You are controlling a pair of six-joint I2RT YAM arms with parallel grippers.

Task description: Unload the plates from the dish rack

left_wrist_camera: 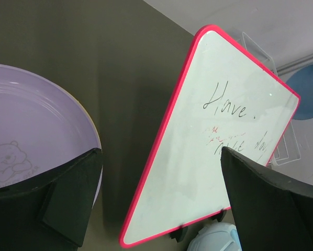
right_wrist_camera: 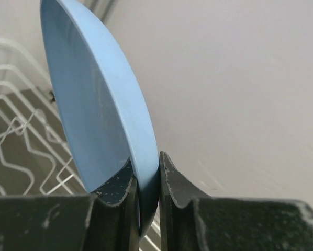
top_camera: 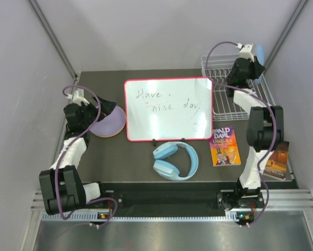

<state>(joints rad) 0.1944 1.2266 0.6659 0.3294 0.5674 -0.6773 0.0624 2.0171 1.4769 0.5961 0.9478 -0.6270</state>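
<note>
Light-blue round plastic plate (right_wrist_camera: 99, 120) is pinched by its rim in my right gripper (right_wrist_camera: 146, 193) over the white wire dish rack (top_camera: 222, 110) at the far right corner, and is mostly hidden from overhead. My left gripper (left_wrist_camera: 160, 157) is spread above the lilac round plate (left_wrist_camera: 36, 130) at the left edge.

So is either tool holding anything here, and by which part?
The right tool pinches the light blue plate by its rim, above the dish rack. The left tool is open, holding nothing.

Your left gripper (left_wrist_camera: 159, 157) gapes wide — lilac plate (left_wrist_camera: 36, 130) at nine o'clock, partly behind one finger; red-framed whiteboard (left_wrist_camera: 224, 130) toward two o'clock.
</note>
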